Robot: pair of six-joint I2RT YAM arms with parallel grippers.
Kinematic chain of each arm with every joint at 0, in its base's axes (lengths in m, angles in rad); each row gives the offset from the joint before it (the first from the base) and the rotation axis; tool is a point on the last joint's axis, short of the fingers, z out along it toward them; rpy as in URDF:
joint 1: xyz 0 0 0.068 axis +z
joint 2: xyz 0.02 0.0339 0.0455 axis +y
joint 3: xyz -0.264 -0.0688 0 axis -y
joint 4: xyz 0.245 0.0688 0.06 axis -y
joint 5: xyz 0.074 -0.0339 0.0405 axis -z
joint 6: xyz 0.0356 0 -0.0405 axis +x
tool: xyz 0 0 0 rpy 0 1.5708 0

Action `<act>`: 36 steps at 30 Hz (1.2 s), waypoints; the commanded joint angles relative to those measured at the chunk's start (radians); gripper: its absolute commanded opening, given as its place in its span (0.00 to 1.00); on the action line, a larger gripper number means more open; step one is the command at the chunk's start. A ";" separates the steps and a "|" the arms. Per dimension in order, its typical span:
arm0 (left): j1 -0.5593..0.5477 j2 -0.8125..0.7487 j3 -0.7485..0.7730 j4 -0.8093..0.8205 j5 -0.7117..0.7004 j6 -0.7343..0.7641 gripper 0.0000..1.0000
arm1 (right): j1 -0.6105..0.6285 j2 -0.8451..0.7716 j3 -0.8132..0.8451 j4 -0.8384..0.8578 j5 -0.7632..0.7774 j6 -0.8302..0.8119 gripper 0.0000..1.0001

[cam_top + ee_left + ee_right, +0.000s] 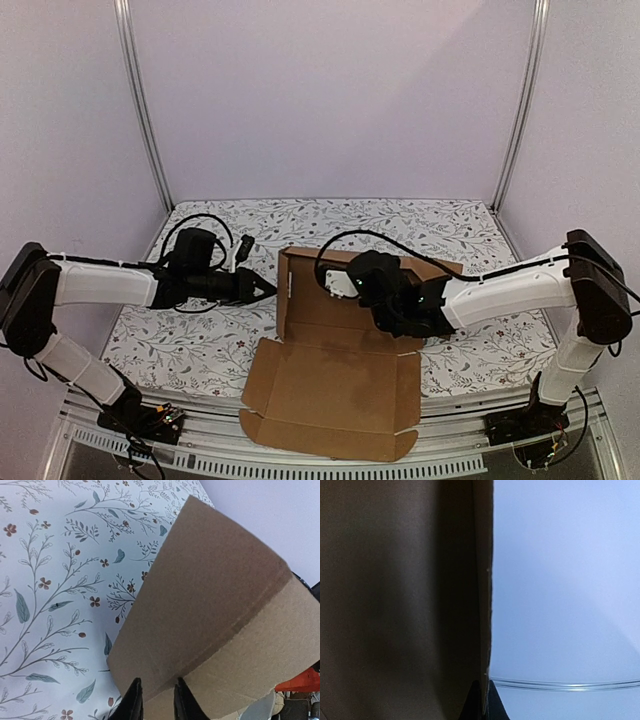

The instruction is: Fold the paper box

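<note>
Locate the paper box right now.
Top view: the paper box lies mid-table between the arms, its front flap overhanging the near edge; the right pincer grips one raised panel.

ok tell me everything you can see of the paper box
Plain brown unprinted cardboard, the paper box is a die-cut sheet, partly folded. Its wide front panel with small side tabs lies flat, overhanging the near edge of the floral table. Behind it the left and back walls stand up. The left gripper straddles the left wall's edge, grip unclear. The right gripper is shut on a raised edge.
</note>
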 commanded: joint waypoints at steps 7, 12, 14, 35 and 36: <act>-0.028 -0.081 -0.066 -0.011 -0.034 0.057 0.34 | 0.081 -0.016 -0.071 0.127 0.082 -0.122 0.00; -0.052 -0.137 -0.097 -0.022 -0.060 0.085 0.45 | 0.114 -0.006 -0.077 0.168 0.120 -0.182 0.00; -0.060 -0.162 -0.109 -0.030 -0.073 0.091 0.47 | 0.125 -0.003 -0.079 0.170 0.136 -0.193 0.00; -0.193 -0.376 -0.199 -0.079 -0.272 0.200 0.67 | 0.237 -0.008 -0.076 0.176 0.244 -0.256 0.00; -0.202 -0.381 -0.198 -0.084 -0.298 0.204 0.67 | 0.243 -0.012 -0.074 0.176 0.247 -0.258 0.00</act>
